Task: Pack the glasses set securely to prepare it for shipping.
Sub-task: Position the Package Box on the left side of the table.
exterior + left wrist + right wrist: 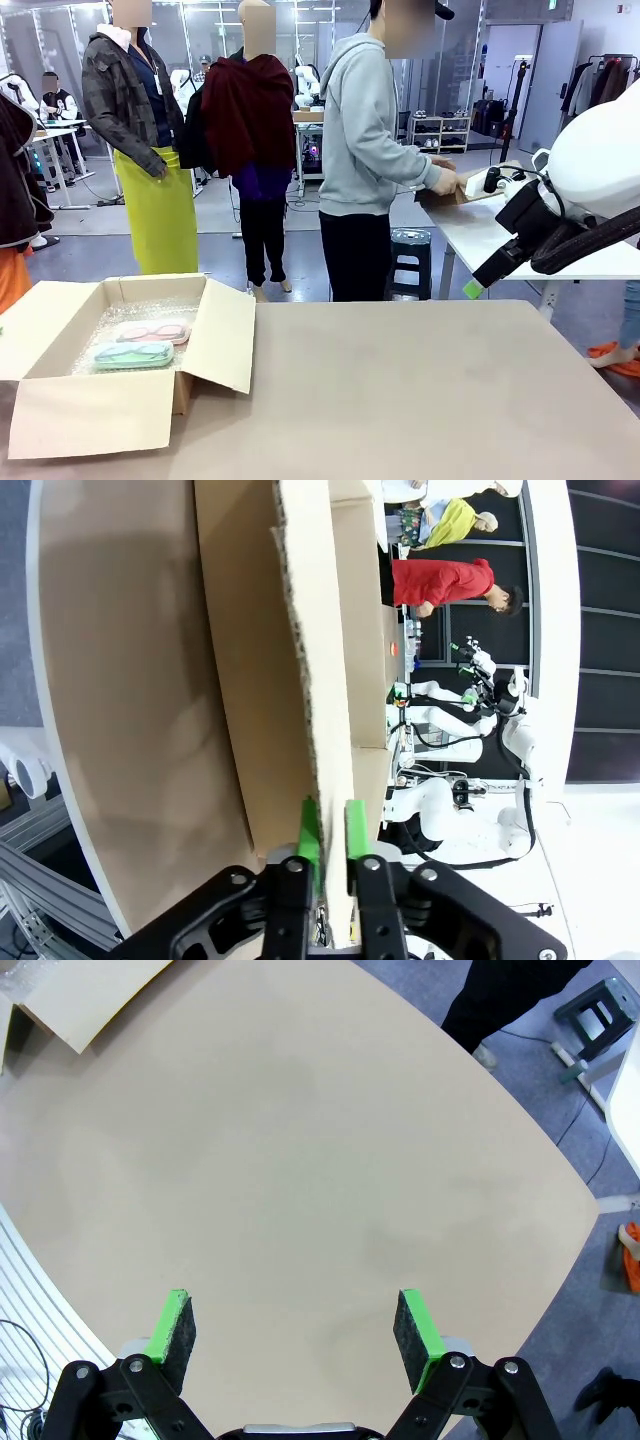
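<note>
Left gripper (333,845) fingers sit narrowly spread around the box flap (318,680), right gripper (295,1330) fingers wide apart over the surface (300,1140), so the flap could spring back open over the glasses cases (145,343) tbh.

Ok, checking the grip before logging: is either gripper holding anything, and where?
Right gripper: nothing, open. Left fingers straddle the box flap at its edge; clamped or released, cannot tell.

The left hand (333,840) has its fingers nearly together, while the right hand (297,1325) hangs spread wide.
</note>
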Controlling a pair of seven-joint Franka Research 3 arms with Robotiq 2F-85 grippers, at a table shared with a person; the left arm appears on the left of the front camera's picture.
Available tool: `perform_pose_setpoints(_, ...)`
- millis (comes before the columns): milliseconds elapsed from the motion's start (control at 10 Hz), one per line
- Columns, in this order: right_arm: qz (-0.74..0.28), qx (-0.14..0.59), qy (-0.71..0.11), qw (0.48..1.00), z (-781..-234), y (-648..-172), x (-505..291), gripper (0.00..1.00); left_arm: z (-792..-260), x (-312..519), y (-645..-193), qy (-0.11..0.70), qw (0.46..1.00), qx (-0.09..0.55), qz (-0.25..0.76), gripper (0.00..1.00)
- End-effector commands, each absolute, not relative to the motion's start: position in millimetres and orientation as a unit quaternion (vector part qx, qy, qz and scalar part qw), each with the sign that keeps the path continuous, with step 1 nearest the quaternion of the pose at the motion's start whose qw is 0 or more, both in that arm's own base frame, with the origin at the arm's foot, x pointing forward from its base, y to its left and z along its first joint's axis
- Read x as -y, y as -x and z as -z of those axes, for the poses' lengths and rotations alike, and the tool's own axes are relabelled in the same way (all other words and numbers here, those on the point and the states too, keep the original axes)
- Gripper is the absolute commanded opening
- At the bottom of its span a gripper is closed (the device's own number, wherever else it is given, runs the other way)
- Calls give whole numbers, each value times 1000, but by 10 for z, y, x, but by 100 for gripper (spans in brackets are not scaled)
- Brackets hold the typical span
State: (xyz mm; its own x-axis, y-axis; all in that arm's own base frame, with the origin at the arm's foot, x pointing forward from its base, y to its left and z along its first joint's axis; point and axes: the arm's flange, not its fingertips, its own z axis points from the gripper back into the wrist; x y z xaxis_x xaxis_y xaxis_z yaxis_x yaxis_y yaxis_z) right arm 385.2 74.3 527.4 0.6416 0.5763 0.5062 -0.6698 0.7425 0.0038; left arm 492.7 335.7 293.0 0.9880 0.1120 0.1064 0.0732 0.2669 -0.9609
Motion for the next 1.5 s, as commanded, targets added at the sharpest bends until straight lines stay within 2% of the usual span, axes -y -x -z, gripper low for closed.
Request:
perform_pose_setpoints(0,-337,238,-95,906,-5301,-3850,-777,100,-2966,-3397,-4907,589,805,68,-9,75)
perform_pose_setpoints(100,-337,238,-95,906,-5301,-3850,-777,100,-3027,-3416,-4913,588,805,74,-6,41)
perform_pose_setpoints(200,-337,238,-95,906,-5301,-3850,-777,100,-3129,-3450,-4904,579,811,84,-7,100)
perform_pose_setpoints(300,-337,238,-95,906,-5301,-3850,-777,100,-3313,-3521,-4880,572,815,93,-16,73)
perform_pose_setpoints(400,-337,238,-95,906,-5301,-3850,-777,100,-3506,-3576,-4883,523,846,103,-18,100)
perform_pose_setpoints(600,-337,238,-95,906,-5301,-3850,-777,100,-4193,-3564,-4864,468,871,146,27,100)
perform_pose_setpoints(700,-337,238,-95,906,-5301,-3850,-777,100,-4626,-3375,-4794,425,889,161,60,96)
perform_pose_setpoints(800,-337,238,-95,906,-5301,-3850,-777,100,-4937,-3131,-4709,402,899,155,74,100)
perform_pose_setpoints(900,-337,238,-95,906,-5301,-3850,-777,100,-5193,-2871,-4631,365,908,185,88,100)
perform_pose_setpoints(1200,-337,238,-95,906,-5301,-3850,-777,100,-5784,-2051,-4298,280,913,241,170,100)
perform_pose_setpoints(1400,-337,238,-95,906,-5301,-3850,-777,100,-5938,-1499,-3977,227,908,248,251,100)
